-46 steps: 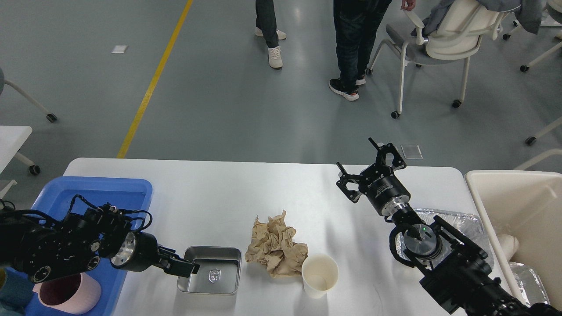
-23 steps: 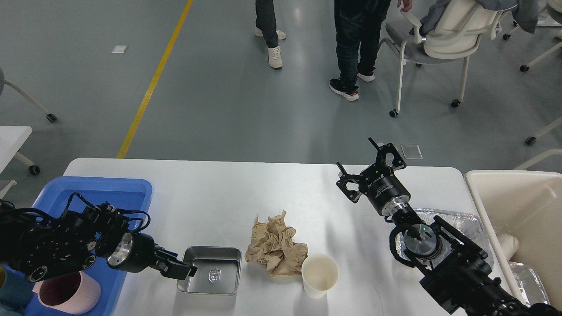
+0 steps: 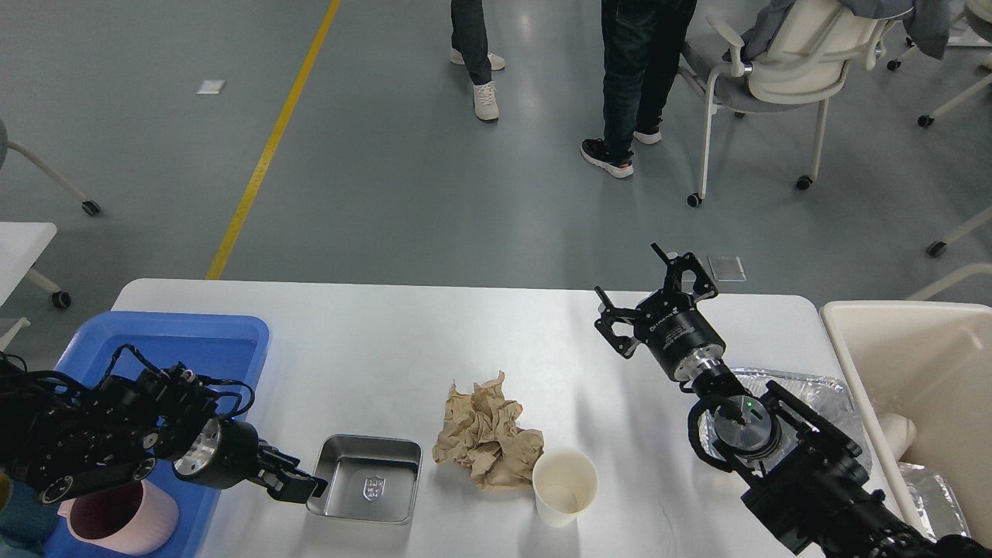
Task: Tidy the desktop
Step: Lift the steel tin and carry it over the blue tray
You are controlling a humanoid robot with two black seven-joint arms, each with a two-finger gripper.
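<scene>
The white desktop point(image 3: 372, 341) holds a small square metal tray point(image 3: 364, 488), a crumpled brown paper point(image 3: 484, 434) and a white paper cup point(image 3: 564, 484). My left gripper point(image 3: 306, 488) is shut on the tray's left rim, low near the front edge, and the tray sits slightly turned. My right gripper point(image 3: 655, 291) is open and empty, raised over the desktop's back right, fingers spread wide.
A blue plastic bin point(image 3: 178, 349) at the left holds a pink cup point(image 3: 124, 519). A cream bin point(image 3: 922, 372) stands at the right, with a foil tray point(image 3: 821, 395) beside it under my right arm. People and chairs stand beyond the desktop.
My left gripper has pulled back to the left, dragging the metal tray a little left and turning it. The right arm has not moved.
</scene>
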